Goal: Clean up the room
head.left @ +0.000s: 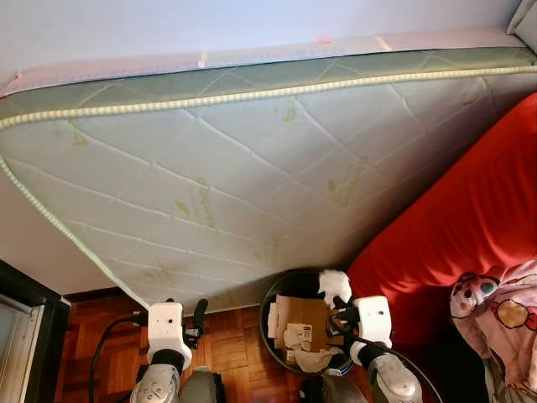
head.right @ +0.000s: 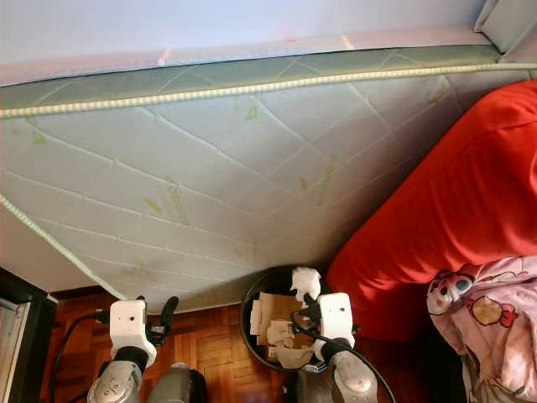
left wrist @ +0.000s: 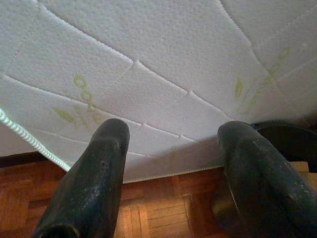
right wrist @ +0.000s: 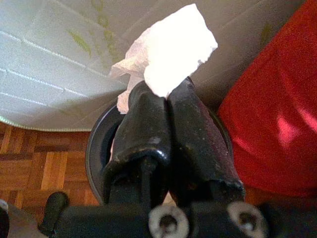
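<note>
Head pair looks down; wrist cameras look along the fingers.
You share the mattress in all views; the bin sits close under your right wrist.

Count: one white quilted mattress, one round black bin, one crumpled white tissue, one red cushion, two black-fingered hands: left hand, right hand.

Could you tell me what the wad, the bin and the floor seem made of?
Wad: probably tissue paper, white, matte, crumpled, pinched in the right end effector. Bin: likely plastic, smooth black with slight sheen. Floor: wood parquet, glossy small blocks.
</note>
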